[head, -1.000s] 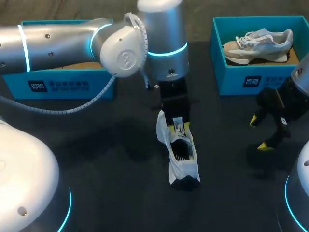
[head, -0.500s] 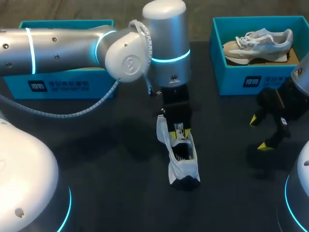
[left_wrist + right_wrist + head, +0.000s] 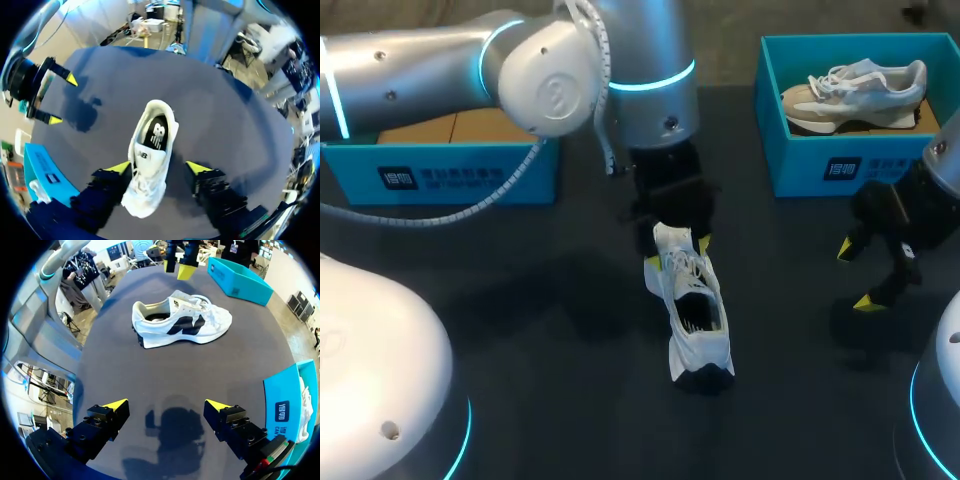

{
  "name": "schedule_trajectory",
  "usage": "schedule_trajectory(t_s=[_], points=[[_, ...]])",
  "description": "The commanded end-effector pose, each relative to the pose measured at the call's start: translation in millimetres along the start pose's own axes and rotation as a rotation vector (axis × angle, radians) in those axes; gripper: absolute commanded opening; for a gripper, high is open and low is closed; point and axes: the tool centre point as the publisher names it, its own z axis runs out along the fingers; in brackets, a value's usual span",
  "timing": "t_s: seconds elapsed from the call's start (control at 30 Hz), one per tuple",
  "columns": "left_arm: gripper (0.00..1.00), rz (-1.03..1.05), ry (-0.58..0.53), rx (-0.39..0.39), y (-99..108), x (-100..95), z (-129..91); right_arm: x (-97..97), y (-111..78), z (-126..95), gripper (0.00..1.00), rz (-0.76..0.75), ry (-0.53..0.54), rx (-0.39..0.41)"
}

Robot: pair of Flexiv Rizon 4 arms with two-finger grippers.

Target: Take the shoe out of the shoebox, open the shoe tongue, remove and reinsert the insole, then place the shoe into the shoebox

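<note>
The white shoe (image 3: 690, 310) stands upright at the centre of the table (image 3: 540, 350), toe toward 12 o'clock. It is judged light, with a soft upper and a stiffer sole. A hold across the sole sides or the heel collar is advised, since the laces (image 3: 142, 186) will yield.

The left gripper (image 3: 157, 169) is spread astride the forefoot, with nothing pinched. The right gripper (image 3: 855, 274), at 3 o'clock, is spread and empty.

Print is carried on the insole (image 3: 154, 136), on the left shoebox (image 3: 440, 178) at 10 o'clock and on the right shoebox (image 3: 825, 170) at 1 o'clock. It is not transcribed.
</note>
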Motion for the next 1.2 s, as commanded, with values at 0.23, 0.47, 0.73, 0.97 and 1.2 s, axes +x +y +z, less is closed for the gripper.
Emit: schedule_trajectory(t_s=[0.23, 0.47, 0.73, 0.97, 1.2], points=[[1.00, 0.008, 0.010, -0.179, -13.6, 7.3, -14.9, 0.9, 0.0, 0.2, 1.00, 0.001, -0.002, 0.002], [1.00, -0.219, -0.005, -0.096, -28.3, 13.7, -10.1, 0.9, 0.0, 0.2, 1.00, 0.001, -0.002, 0.002], [1.00, -0.928, 0.026, -0.144, -50.8, 19.8, -6.4, 0.9, 0.0, 0.2, 1.00, 0.001, -0.002, 0.002], [1.00, -0.928, 0.026, -0.144, -50.8, 19.8, -6.4, 0.9, 0.0, 0.2, 1.00, 0.001, -0.002, 0.002], [1.00, -1.054, 0.086, -0.059, -59.8, 12.7, 15.9, 0.9, 0.0, 0.2, 1.00, 0.001, -0.002, 0.002]])
